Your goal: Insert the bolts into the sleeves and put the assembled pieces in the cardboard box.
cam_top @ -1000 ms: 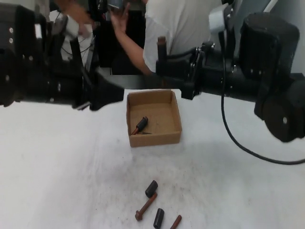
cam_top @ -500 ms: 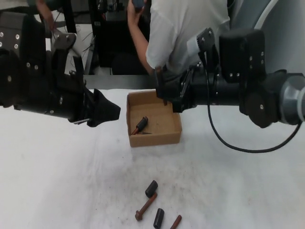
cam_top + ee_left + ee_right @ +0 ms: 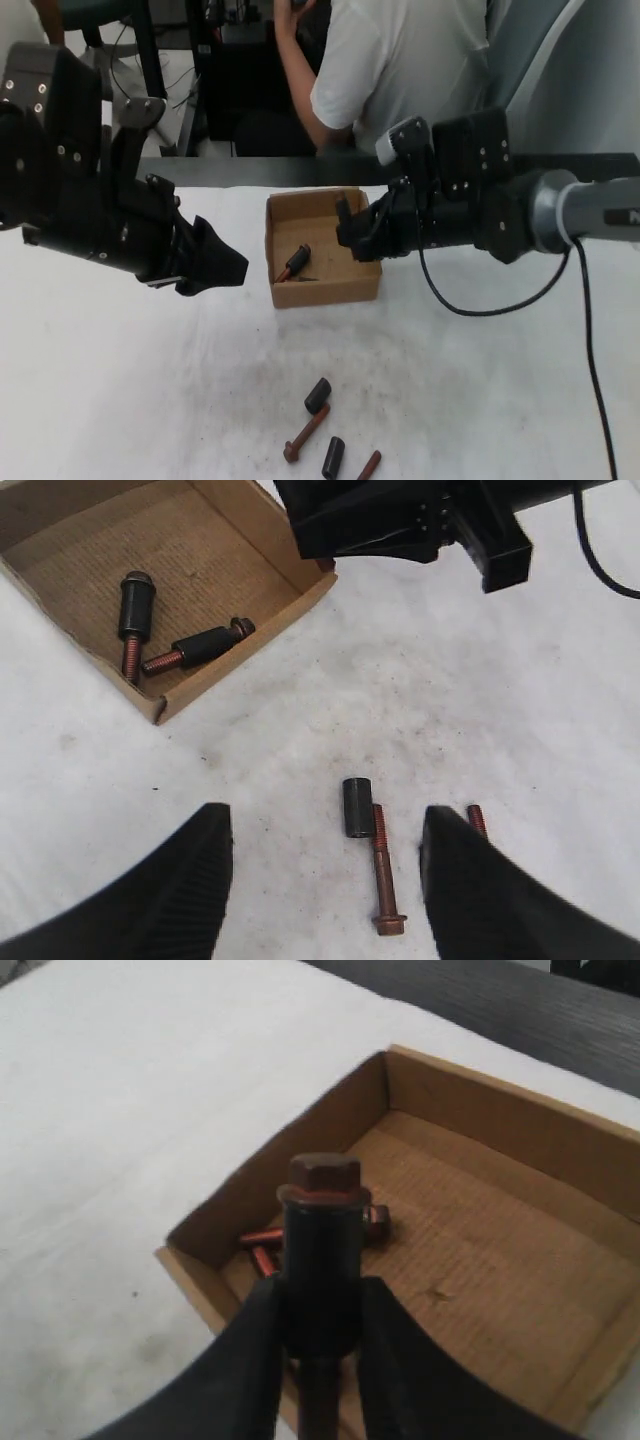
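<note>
One assembled piece (image 3: 320, 1240) upright over the cardboard box (image 3: 500, 1120)

Pinched between the fingers (image 3: 245, 1370) of the right gripper (image 3: 320, 1305), its black sleeve (image 3: 320, 1260) carries a copper-coloured bolt (image 3: 324, 1173). The long axis stands about upright, hex head uppermost, shank poking out below. Two more finished pieces (image 3: 135, 610) (image 3: 200, 645) lie flat inside the box. The left gripper (image 3: 325, 880) hangs with fingers spread above a loose sleeve (image 3: 357, 807) and loose bolt (image 3: 382, 875) lying side by side on the bench (image 3: 520, 700).

a white bench (image 3: 110, 400) stands before dark furniture (image 3: 240, 115).
</note>
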Tool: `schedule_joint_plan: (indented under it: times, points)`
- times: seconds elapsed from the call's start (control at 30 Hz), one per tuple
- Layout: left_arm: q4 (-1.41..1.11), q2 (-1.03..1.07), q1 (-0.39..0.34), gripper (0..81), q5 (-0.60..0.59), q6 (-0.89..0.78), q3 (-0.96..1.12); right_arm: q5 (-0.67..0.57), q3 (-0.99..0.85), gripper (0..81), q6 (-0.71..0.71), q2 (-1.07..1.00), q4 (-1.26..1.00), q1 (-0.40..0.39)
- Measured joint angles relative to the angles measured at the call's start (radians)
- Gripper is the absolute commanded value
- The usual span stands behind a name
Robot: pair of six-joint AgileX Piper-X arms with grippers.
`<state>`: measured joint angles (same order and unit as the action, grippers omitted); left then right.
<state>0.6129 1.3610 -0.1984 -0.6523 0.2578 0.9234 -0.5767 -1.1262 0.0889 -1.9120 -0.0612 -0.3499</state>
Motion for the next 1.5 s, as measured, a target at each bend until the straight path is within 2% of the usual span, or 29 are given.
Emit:
schedule_joint_plan:
  times: [0.1,0.3,0.67,1.03,1.43,1.5]
  points:
    - [0.000,0.000,0.000,52.8,0.003,0.005,0.000,0.027,-0.074,0.8,0.071,-0.042,0.094,0.013]
    - [0.000,0.000,0.000,52.8,0.002,0.005,0.000,0.063,-0.160,0.8,0.122,-0.092,0.194,0.032]
    - [0.000,0.000,0.000,52.8,0.007,0.008,0.000,0.114,-0.185,0.8,0.227,-0.111,0.301,0.034]
    - [0.000,0.000,0.000,52.8,0.007,0.011,0.000,0.134,-0.194,0.8,0.246,-0.121,0.293,0.027]
    - [0.000,0.000,0.000,52.8,0.008,0.011,0.000,0.149,-0.347,0.3,0.243,-0.236,0.365,0.010]
    - [0.000,0.000,0.000,52.8,0.010,0.011,0.000,0.163,-0.359,7.0,0.243,-0.240,0.367,0.010]
